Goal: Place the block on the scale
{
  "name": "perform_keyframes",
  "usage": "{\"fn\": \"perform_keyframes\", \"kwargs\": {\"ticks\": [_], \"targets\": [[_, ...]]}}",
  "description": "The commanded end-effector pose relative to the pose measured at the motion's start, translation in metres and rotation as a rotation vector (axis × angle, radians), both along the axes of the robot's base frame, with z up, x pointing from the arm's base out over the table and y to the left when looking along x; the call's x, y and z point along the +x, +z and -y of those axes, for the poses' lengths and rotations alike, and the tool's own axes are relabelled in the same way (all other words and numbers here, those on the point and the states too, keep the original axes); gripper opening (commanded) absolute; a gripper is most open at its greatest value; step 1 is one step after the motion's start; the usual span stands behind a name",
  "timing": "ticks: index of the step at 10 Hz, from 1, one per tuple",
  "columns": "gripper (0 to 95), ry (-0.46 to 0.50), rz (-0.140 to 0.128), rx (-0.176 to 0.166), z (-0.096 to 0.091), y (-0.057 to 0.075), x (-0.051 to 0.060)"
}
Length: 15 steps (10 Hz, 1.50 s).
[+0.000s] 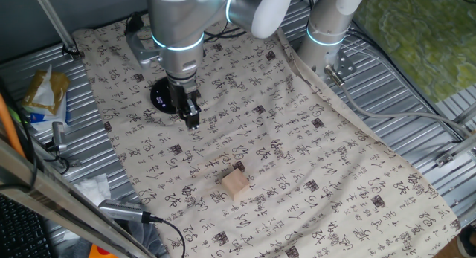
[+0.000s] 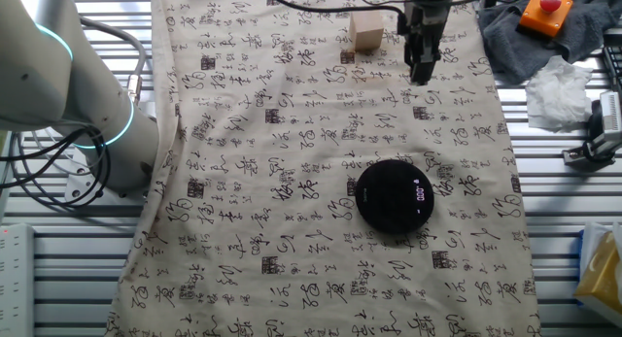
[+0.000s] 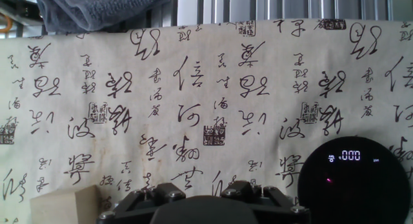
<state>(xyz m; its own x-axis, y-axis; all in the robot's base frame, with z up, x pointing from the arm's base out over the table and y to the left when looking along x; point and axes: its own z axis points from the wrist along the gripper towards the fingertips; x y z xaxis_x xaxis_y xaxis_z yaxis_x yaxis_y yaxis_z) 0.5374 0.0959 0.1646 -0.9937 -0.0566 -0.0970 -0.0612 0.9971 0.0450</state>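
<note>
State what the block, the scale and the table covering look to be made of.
The block: likely unfinished wood, pale tan, matte, plain faces. The scale: smooth black disc, probably plastic or glass, with a lit digital readout. The covering: cloth by its wrinkles and draped edges, cream, printed with black calligraphy.

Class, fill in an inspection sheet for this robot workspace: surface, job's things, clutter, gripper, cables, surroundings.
Surface: beige cloth printed with black calligraphy covers the table.
Job's things: small tan wooden cube lies on the cloth, apart from the flat round black scale, whose display is lit; nothing rests on the scale.
Clutter: crumpled white tissue, grey towel, orange box with red button.
Gripper: two-finger gripper hangs beside the cube, holding nothing; about half open.
Cables: black cable at the table edge.
Surroundings: ribbed metal tabletop.
</note>
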Motion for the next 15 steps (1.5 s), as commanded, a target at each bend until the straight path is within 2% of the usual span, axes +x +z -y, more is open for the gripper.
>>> {"fn": "perform_keyframes", "kwargs": {"ticks": [1,5,7,9,10,11,13,15], "targets": [[57.0,0.010,-0.001,-0.006,0.001,0.000,0.000],[57.0,0.078,-0.004,-0.015,0.002,-0.001,-0.001],[57.0,0.106,-0.004,-0.010,0.008,-0.005,-0.006],[57.0,0.119,-0.026,0.001,0.015,-0.010,-0.012],[57.0,0.123,-0.029,0.000,0.015,-0.010,-0.013],[38.0,0.120,-0.046,0.005,0.016,-0.011,-0.014],[38.0,0.095,-0.049,0.013,0.016,-0.012,-0.014],[38.0,0.112,-0.025,0.005,0.016,-0.012,-0.014]]}}
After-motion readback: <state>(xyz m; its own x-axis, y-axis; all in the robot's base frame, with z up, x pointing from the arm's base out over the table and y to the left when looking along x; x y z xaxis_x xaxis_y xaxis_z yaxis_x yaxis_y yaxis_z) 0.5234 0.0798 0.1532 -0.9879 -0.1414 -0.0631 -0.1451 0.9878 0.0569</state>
